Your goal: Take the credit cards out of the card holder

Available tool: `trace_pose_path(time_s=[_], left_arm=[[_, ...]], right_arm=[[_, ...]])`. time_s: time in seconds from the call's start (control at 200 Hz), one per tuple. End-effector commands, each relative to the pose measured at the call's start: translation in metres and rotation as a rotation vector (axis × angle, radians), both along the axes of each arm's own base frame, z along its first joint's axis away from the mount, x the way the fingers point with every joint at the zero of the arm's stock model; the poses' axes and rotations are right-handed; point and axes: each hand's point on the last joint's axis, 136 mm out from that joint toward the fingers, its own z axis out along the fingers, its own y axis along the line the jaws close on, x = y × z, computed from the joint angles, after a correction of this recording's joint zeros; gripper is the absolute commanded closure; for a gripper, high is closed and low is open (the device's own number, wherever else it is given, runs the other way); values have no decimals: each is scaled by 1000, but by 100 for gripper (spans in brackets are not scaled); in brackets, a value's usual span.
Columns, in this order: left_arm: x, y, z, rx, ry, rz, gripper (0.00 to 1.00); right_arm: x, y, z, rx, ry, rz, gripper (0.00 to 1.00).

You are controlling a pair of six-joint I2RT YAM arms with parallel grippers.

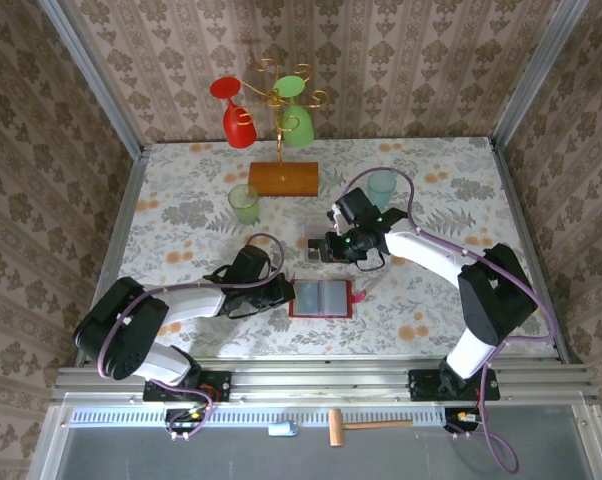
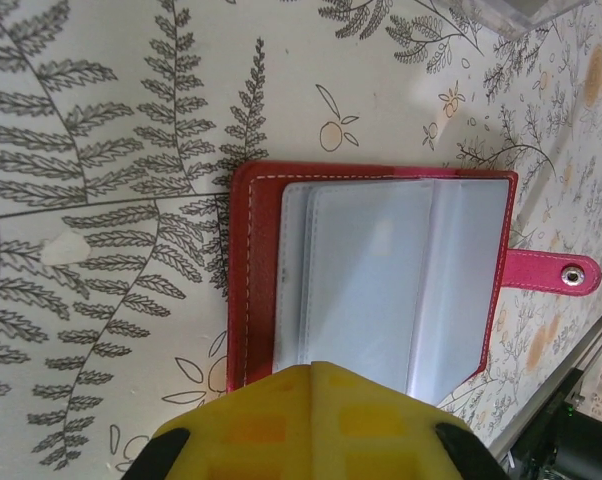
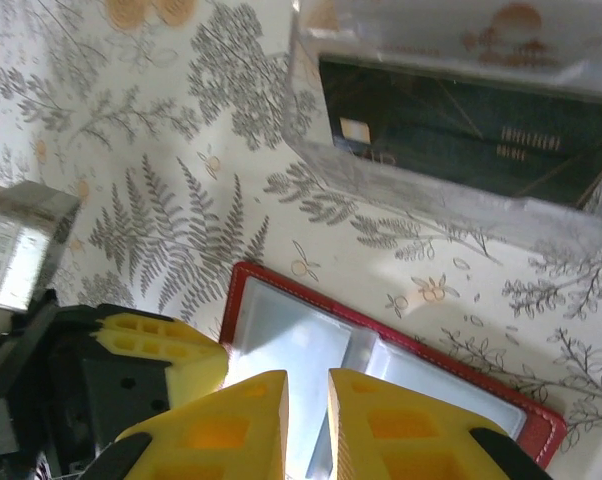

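Left gripper [image 3: 171, 365] fingers are pinning the open wallet [image 2: 371, 280]; right gripper [image 3: 306, 425] is hovering nearly closed, empty, beside the clear box [image 3: 461, 130] holding a dark card [image 3: 461, 140].

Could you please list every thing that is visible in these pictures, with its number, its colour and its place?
card holder: one, red with greyish pockets, lying open on the table near the front, between the two arms
dark card: one, dark, lying in the clear box
clear box: one, transparent, just behind the card holder
cups on the table: two, pale green left of centre, pale blue-green to the right
glass rack: one, gold wire on a wooden base, at the back, carrying one red and one green glass
table: one, white cloth with grey fern print
hammer: one, wooden, on the front ledge
left pincer: at the card holder's left edge
right pincer: over the clear box, nearly shut, empty
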Motion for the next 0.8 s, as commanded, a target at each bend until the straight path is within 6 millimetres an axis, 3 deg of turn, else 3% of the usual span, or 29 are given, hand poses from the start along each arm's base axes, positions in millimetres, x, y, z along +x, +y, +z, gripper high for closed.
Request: trace_pose_path(time_s=[0.0,0.31,0.795], left_arm=[[1,-1,2,-8,2,12,95],[-1,10,2,59,-10,23,97],[-5,9,-6,63,22,4,97]], right_arm=[[-14,4,-1,22,41,-8,81],[-22,4,-16,-3,89,-48,78],[-40,20,-35,10,159,-75,71]])
